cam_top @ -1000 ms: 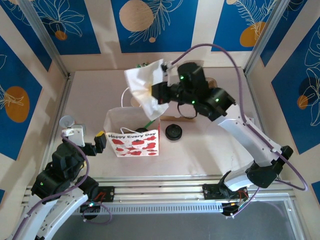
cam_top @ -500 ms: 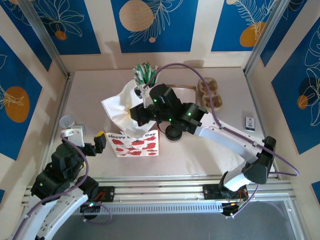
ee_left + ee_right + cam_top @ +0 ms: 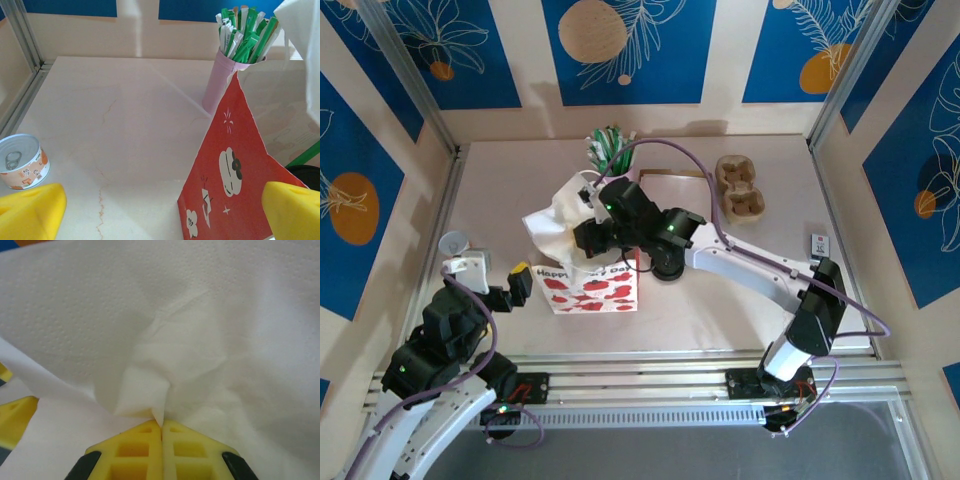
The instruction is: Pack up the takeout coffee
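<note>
The right hand [image 3: 161, 426] is pinching a white napkin [image 3: 552, 222] between fully closed fingers and is holding it over the open gift bag [image 3: 595, 290] at the centre of the top view. The left hand [image 3: 518, 278] is spread wide, gripping nothing, and is hovering at the lower left of the bag. A round black lid [image 3: 667, 268], separate from the takeout coffee already in the bag, is sitting on the table [image 3: 500, 190] just right of the bag, partly under the right arm. The step in hand appears to be adding the napkin. The next move is calling for a descent into the bag mouth, then a release, without collapsing the bag walls.
</note>
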Robot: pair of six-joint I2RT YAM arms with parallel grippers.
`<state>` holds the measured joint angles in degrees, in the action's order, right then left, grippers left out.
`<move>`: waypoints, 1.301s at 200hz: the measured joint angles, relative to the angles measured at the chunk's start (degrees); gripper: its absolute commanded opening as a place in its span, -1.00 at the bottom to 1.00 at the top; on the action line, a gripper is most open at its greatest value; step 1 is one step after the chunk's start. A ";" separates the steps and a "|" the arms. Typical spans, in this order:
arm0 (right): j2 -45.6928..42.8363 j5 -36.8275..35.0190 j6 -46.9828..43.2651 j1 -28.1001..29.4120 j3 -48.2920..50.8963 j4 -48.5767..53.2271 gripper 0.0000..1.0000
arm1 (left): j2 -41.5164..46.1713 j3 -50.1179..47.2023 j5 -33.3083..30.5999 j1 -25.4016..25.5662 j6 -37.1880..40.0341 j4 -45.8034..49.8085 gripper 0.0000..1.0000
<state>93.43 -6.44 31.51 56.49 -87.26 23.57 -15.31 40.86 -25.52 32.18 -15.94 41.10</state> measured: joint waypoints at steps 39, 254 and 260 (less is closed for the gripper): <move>1.95 0.26 0.59 -0.42 0.00 1.81 -1.00 | 0.00 0.00 0.00 0.00 0.00 0.00 1.00; 5.40 -2.58 -7.45 1.25 -18.29 15.23 -0.31 | 0.00 0.00 0.44 0.00 0.00 -0.02 1.00; 5.53 -2.38 -7.91 1.25 -18.73 14.82 -0.32 | 0.00 0.00 0.44 0.00 0.02 0.00 1.00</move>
<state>98.96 -8.82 23.59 57.74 -106.00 38.39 -15.31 40.86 -25.08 32.18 -15.92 41.10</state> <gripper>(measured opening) 0.349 0.999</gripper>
